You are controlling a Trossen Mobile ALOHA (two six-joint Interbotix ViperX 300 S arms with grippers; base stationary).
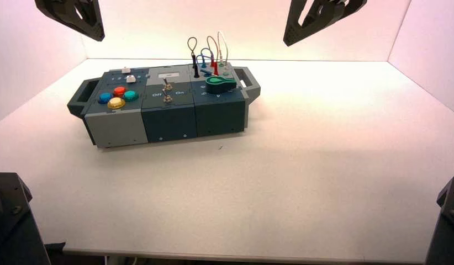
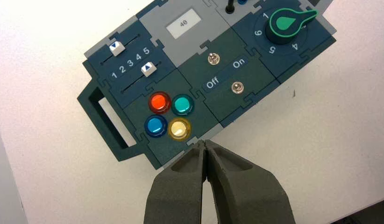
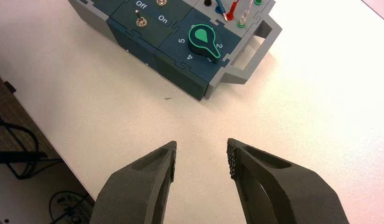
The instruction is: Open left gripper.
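My left gripper (image 2: 205, 143) is shut and empty, its two fingertips pressed together. It hangs above the front edge of the box (image 2: 157, 154), close to the yellow button (image 2: 179, 129). In the high view the left gripper (image 1: 75, 16) is raised at the top left, above the box (image 1: 164, 118). My right gripper (image 3: 202, 151) is open and empty, held high over bare table in front of the box's right end. It shows at the top right of the high view (image 1: 318, 19).
The box carries red (image 2: 159, 102), teal (image 2: 182, 104) and blue (image 2: 155, 125) buttons, two white sliders (image 2: 117, 47), two toggle switches (image 2: 213, 59) between "Off" and "On", a green knob (image 2: 287, 24) and looped wires (image 1: 211, 52). White walls enclose the table.
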